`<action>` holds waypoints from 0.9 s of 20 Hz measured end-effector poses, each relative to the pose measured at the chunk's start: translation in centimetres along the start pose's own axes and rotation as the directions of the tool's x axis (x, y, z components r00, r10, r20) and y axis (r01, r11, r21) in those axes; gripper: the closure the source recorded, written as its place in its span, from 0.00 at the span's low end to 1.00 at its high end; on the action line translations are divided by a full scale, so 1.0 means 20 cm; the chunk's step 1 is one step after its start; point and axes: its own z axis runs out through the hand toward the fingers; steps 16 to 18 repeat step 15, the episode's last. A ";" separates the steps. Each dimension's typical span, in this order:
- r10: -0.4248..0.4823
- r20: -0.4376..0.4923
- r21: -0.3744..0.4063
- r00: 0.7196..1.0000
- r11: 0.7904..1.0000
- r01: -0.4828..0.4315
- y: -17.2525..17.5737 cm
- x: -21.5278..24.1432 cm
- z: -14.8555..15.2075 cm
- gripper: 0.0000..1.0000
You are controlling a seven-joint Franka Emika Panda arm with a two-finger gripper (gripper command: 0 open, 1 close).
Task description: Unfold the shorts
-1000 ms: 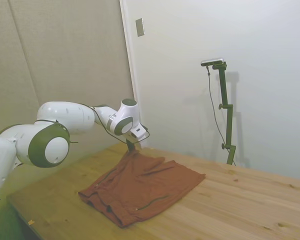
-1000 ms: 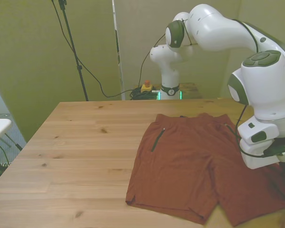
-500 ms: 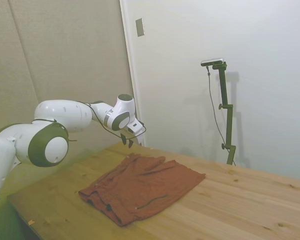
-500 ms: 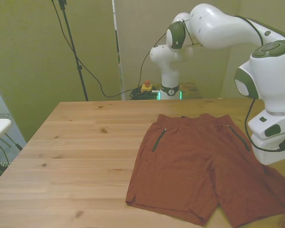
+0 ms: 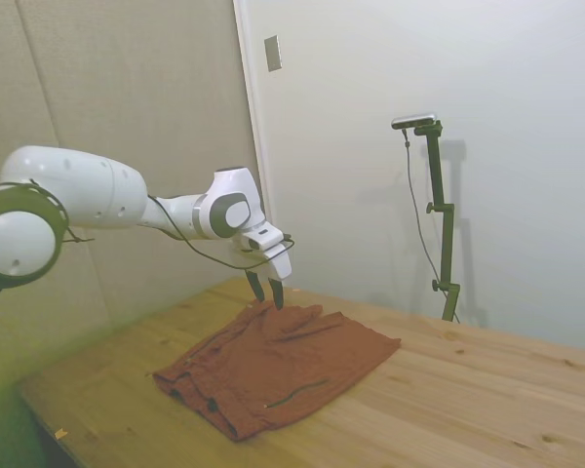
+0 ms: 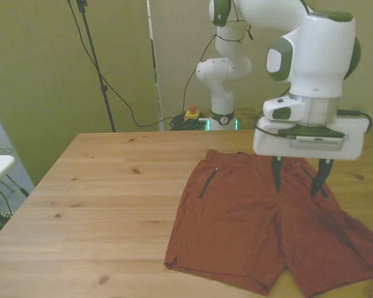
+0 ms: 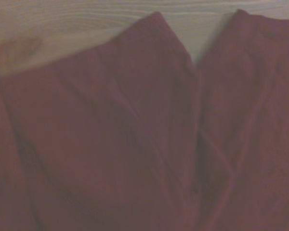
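The shorts point(image 6: 261, 226) were seen spread flat on the wooden table point(image 6: 105, 205), filling the lower right of the front view, with both legs laid out toward the bottom edge and the waistband toward the top. In the side view they lay at lower centre point(image 5: 278, 366). The gripper point(image 6: 296, 183) was held above them, right of centre in the front view, its fingers parted and nothing grasped point(image 5: 266, 291). In the blurred wrist view, rust-brown cloth point(image 7: 135, 154) was shown against bare wood.
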 end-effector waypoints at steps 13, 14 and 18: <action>-0.169 0.100 0.013 0.981 0.986 0.168 0.72 -0.85 -0.35 0.00; -0.172 0.103 0.013 0.980 0.985 0.171 0.80 -0.92 -0.35 0.00; -0.172 0.102 0.012 0.980 0.985 0.172 0.88 -0.98 -0.35 0.00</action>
